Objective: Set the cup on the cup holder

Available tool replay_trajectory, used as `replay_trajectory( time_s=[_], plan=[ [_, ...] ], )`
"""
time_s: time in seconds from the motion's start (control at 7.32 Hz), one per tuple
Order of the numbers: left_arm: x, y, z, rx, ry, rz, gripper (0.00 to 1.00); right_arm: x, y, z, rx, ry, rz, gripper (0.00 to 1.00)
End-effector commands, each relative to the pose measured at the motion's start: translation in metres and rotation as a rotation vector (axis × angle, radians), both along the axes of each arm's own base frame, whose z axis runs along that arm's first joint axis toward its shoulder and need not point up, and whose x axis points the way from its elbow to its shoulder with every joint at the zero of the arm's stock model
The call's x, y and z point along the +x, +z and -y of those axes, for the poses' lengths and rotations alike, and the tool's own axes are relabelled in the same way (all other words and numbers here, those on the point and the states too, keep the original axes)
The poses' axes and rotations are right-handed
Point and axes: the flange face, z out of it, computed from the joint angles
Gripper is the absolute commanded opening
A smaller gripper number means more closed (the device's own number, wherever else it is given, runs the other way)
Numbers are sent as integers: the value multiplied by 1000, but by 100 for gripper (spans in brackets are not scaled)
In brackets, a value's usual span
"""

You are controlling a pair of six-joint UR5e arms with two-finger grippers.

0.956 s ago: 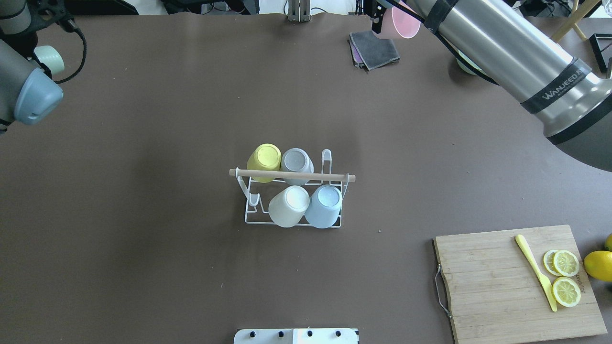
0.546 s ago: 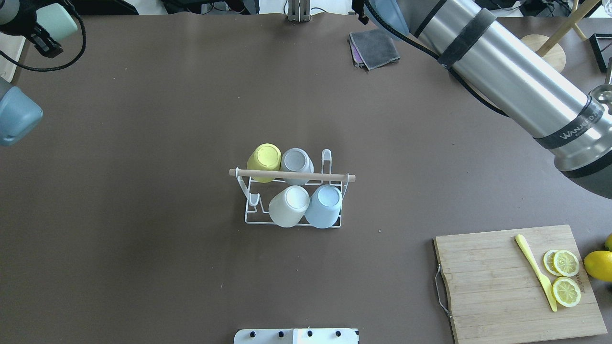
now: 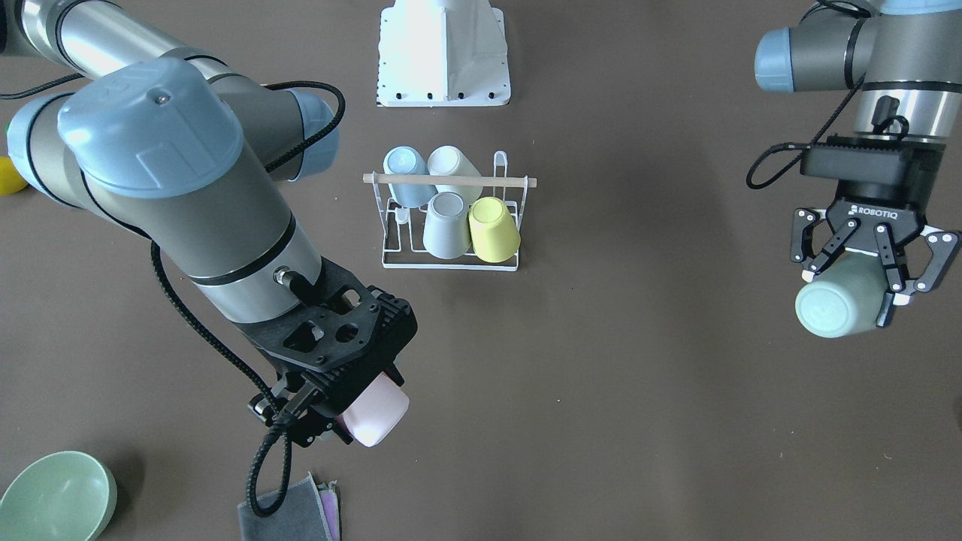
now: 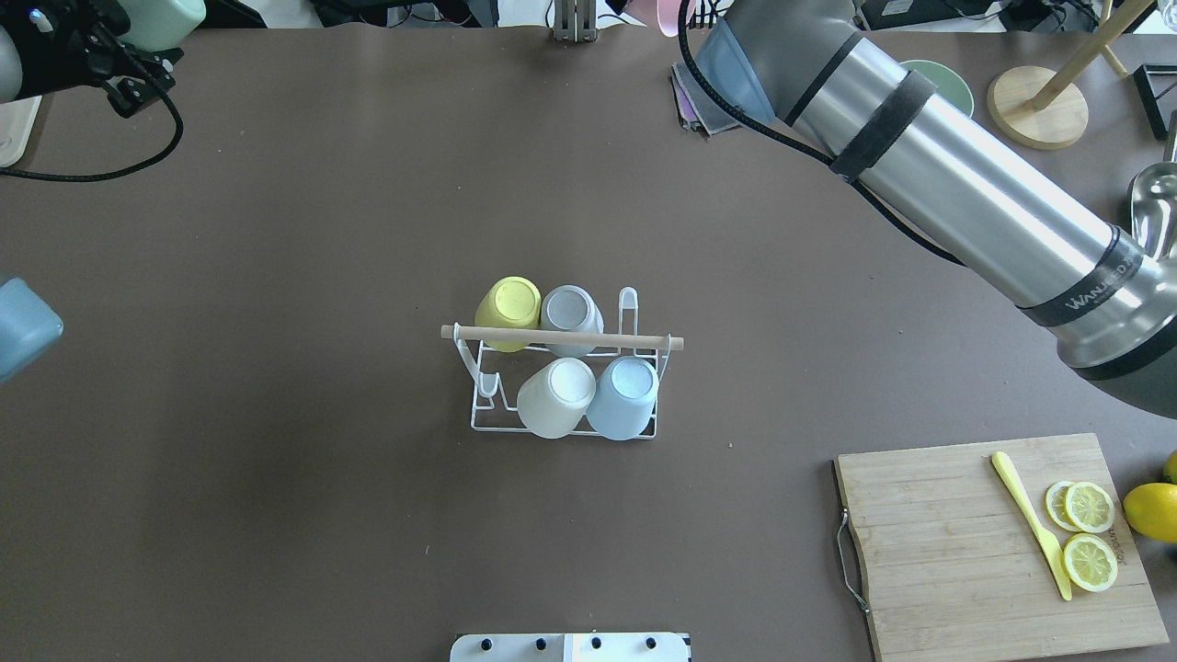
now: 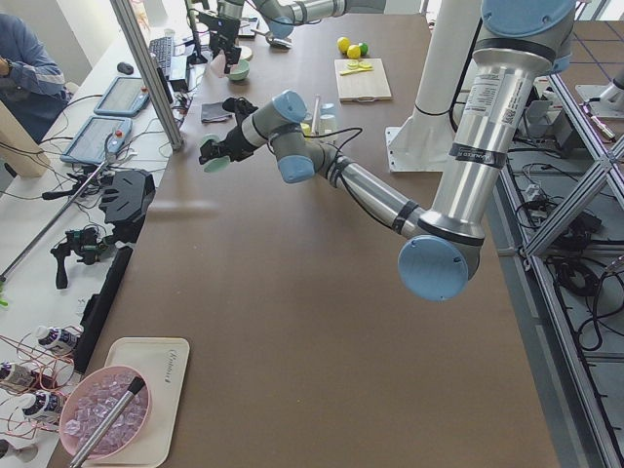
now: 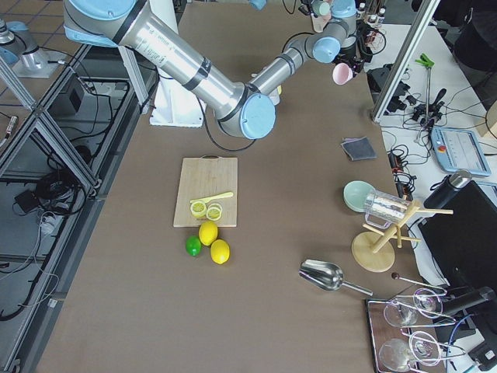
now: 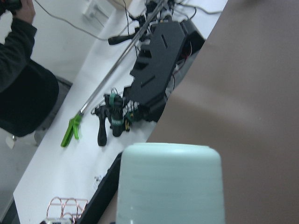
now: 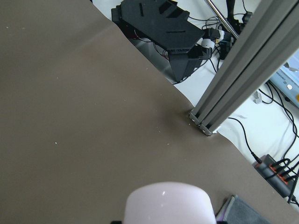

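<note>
Four cups sit upturned and tilted on the cup holder (image 4: pixel 561 414) at mid-bench: yellow cup (image 4: pixel 508 308) and grey cup (image 4: pixel 570 310) in the row far from the robot, white cup (image 4: pixel 554 395) and light-blue cup (image 4: pixel 623 393) in the near row. The wooden rod handle (image 4: pixel 561 337) runs across the top between the rows. One bare prong (image 4: pixel 628 308) stands beside the grey cup, another (image 4: pixel 487 386) beside the white cup. The left end effector (image 3: pixel 864 279) hangs above the bench (image 4: pixel 276 368), far out to the robot's left and well apart from the holder; its fingers are clamped around a mint-green cup (image 3: pixel 834 306) held on its side, base toward the front camera. The left wrist view shows that cup's base end filling the lower frame. The right end effector (image 3: pixel 342 415) is out over the far edge, on the robot's right, gripping a pink cup (image 3: pixel 376 412) that pokes out beyond its fingers. A folded grey cloth (image 3: pixel 289 512) lies just beside it, a green bowl (image 3: pixel 56 496) further along. Near the robot's right corner: a wooden cutting board (image 4: pixel 947 552) carrying a yellow knife (image 4: pixel 1030 524) and lemon slices (image 4: pixel 1089 506), with a whole lemon (image 4: pixel 1151 511) just off the board.
</note>
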Motion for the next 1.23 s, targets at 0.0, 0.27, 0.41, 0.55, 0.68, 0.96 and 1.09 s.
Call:
replay_trajectory(
  time_s=[0.0,0.27,0.41,0.55,0.68,0.96,1.09],
  plan=[
    [-3,-12,-44,120,-6,-211,65,-16,36,-18,74,-52,75,0],
    [-10,-29,-62,181,1,-450,65,0,70,-37,123,-30,169,0],
    [-4,-33,-74,205,32,-553,65,9,89,-48,145,-13,238,0],
    [2,-31,-85,208,50,-626,67,17,107,-59,154,12,322,0],
    [14,-31,-98,211,48,-711,67,25,118,-69,147,48,417,0],
    [52,-32,-125,166,143,-813,68,15,138,-103,156,99,614,0],
    [69,-35,-138,137,196,-870,69,14,142,-116,166,92,696,0]
  ],
)
